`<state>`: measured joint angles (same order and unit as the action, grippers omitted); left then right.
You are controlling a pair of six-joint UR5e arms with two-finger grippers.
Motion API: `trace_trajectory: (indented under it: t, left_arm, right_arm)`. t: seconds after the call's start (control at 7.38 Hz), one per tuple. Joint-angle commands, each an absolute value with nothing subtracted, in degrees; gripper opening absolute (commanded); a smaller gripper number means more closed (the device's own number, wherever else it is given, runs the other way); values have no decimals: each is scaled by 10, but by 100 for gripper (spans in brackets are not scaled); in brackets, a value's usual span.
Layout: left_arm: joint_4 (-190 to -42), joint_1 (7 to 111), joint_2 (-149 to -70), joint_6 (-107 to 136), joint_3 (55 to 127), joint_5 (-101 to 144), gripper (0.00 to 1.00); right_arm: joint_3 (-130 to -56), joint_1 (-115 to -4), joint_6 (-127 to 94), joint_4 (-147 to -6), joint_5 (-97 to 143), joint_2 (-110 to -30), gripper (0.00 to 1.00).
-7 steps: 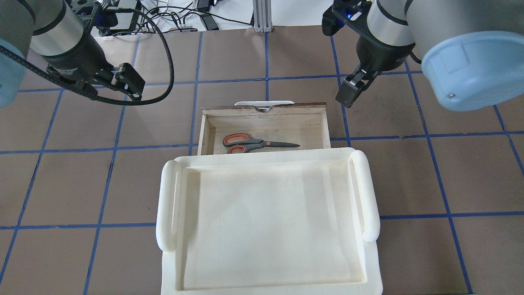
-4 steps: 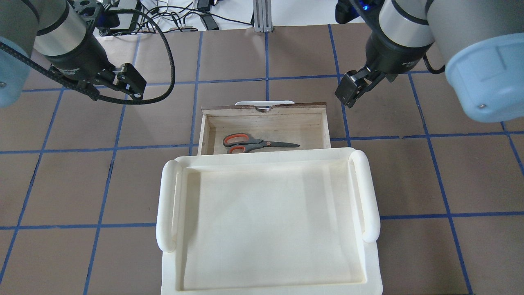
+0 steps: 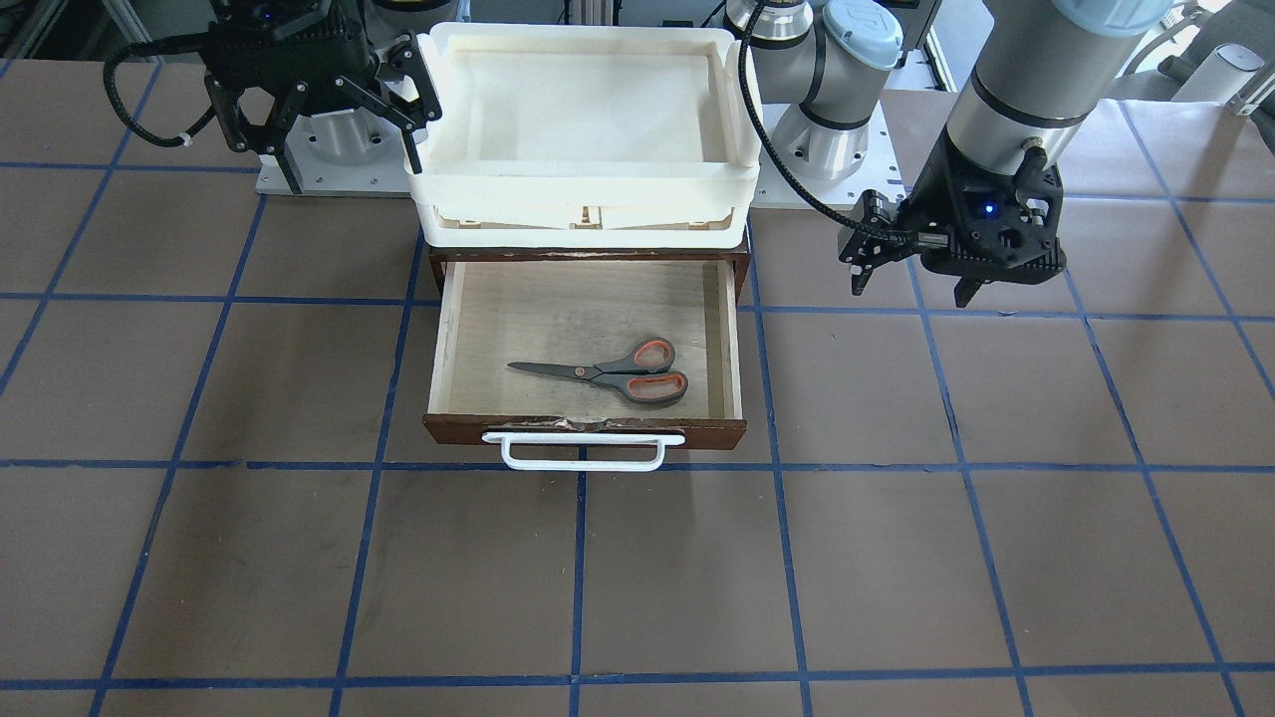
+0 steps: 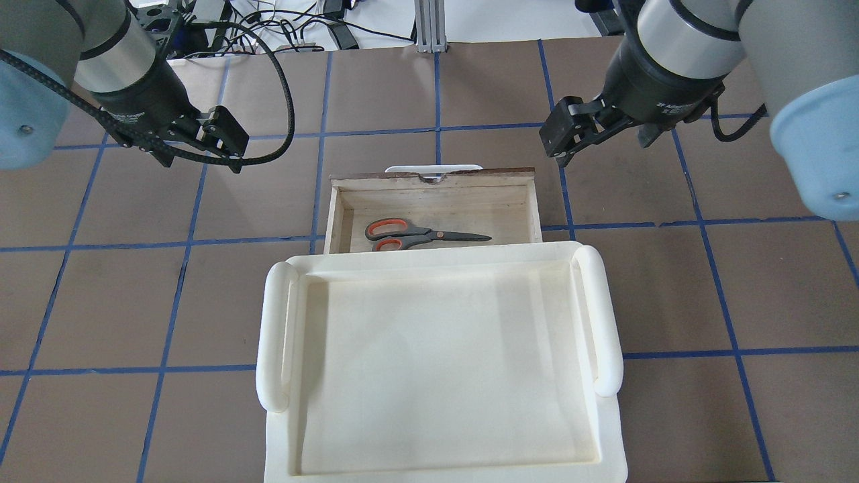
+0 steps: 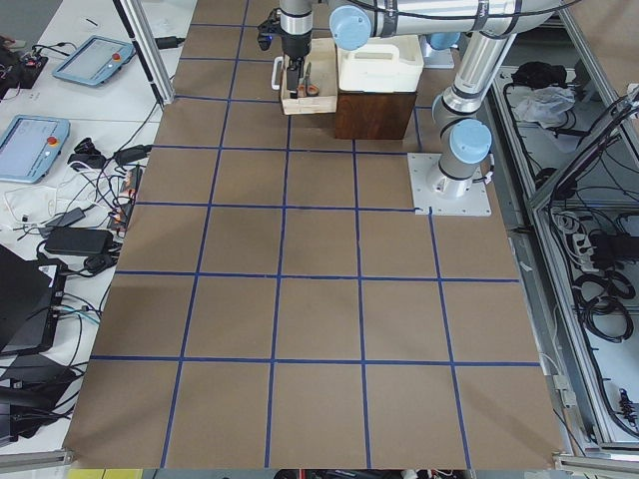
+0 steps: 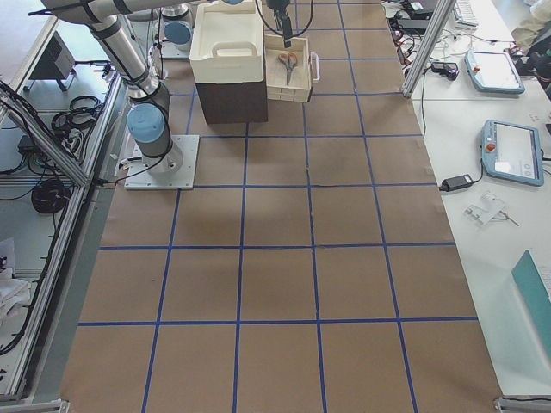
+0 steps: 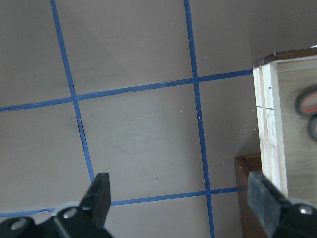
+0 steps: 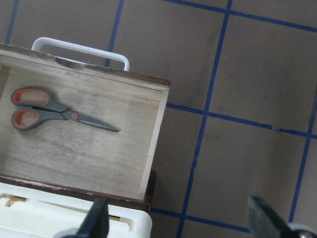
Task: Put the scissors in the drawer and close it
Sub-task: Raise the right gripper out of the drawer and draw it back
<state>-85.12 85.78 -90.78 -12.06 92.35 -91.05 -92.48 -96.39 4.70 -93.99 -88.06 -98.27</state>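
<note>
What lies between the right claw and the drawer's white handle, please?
Only bare table with blue tape lines lies between the right claw and the drawer's handle, as the overhead view shows.

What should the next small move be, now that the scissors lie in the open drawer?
Probably swing the right gripper over to the far side of the white handle, ready to push. The scissors lie flat inside the drawer, which stands pulled out. Both grippers are open and empty, and the right one looks nearer the drawer's front than the left gripper.
</note>
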Motion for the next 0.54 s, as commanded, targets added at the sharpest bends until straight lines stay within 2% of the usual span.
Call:
trace_trajectory:
  t: [0.0,0.41]
  left_arm:
    - [-839,867,-920,-113,918,-897,100]
    - [-804,908,-967,-56,881,-896,100]
  right_arm:
    - [-918,-961,-45,-894,-887,-986,100]
    - [-908,-962,-58,-852,-938,-992,100]
